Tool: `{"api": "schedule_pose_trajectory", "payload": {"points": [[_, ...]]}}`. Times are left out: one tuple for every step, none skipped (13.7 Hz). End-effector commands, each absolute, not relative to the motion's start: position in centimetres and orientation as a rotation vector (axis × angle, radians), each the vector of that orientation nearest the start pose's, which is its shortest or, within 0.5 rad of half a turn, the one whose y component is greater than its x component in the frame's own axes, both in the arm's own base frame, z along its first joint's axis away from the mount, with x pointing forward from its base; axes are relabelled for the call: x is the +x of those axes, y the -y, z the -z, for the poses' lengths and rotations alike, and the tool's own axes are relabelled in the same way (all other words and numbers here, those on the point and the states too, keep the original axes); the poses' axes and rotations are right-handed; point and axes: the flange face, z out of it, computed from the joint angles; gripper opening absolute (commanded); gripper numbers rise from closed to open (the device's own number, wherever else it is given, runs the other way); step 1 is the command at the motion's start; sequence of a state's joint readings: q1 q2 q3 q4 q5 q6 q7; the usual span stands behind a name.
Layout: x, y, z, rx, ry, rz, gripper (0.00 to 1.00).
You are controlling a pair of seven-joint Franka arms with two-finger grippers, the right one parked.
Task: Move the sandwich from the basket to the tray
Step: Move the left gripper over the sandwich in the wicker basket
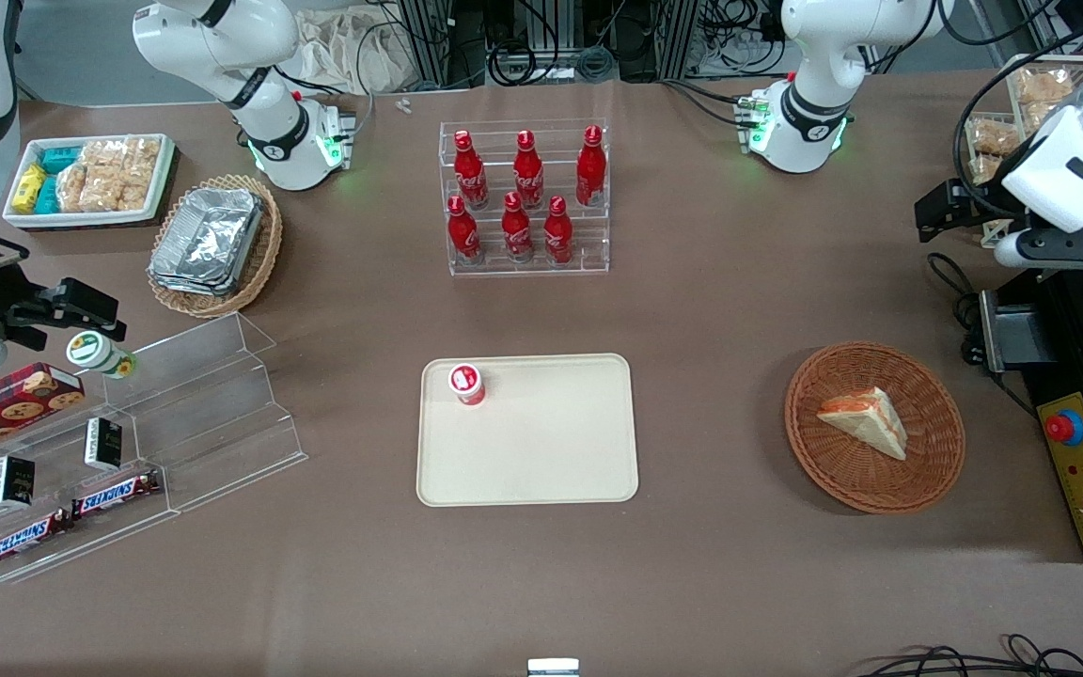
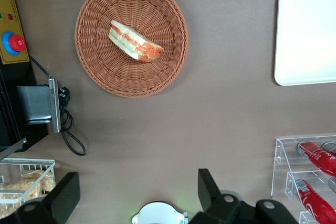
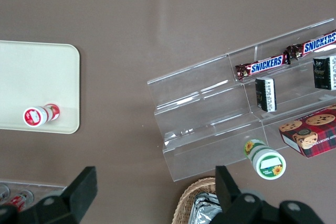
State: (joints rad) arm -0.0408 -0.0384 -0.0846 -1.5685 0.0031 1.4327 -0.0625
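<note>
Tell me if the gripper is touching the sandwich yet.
Apart. In the left wrist view the open gripper hangs above the bare table, and the sandwich lies untouched in the basket, well clear of both fingers.

even bright overhead light, soft short shadows under basket (image 1: pixel 873 425) and tray (image 1: pixel 527 430). glare on foil trays (image 1: pixel 207 240) and acrylic shelf (image 1: pixel 186 414). all views sharp; gripper (image 2: pixel 137 195) dark, silhouetted near lens, fingers wide apart.

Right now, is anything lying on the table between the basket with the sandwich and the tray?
No. In the front view only bare brown tabletop lies between the basket and the tray. The gripper hangs high above the table, jaws open.
</note>
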Motion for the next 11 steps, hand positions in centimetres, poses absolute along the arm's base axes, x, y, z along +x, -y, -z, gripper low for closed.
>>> {"api": "schedule_pose_trajectory", "payload": {"points": [[51.7,6.8,-64.0,-3.103,-0.092,-0.144,1.00],[51.9,6.8,-64.2,-3.106,-0.085,-0.137,1.00],[52.0,6.8,-64.0,-3.103,-0.061,-0.141,1.00],[52.1,6.7,-63.9,-3.094,-0.010,-0.140,1.00],[52.1,6.6,-63.9,-3.092,0.052,-0.134,1.00],[52.2,6.7,-63.9,-3.103,0.107,-0.132,1.00],[52.5,6.7,-63.2,-3.097,0.173,-0.145,1.00],[53.0,6.6,-62.7,-3.084,0.248,-0.153,1.00],[53.5,6.4,-62.1,-3.078,0.307,-0.157,1.00],[54.1,6.3,-61.4,-3.071,0.389,-0.150,1.00],[55.0,5.9,-60.1,-3.035,0.566,-0.157,1.00]]}}
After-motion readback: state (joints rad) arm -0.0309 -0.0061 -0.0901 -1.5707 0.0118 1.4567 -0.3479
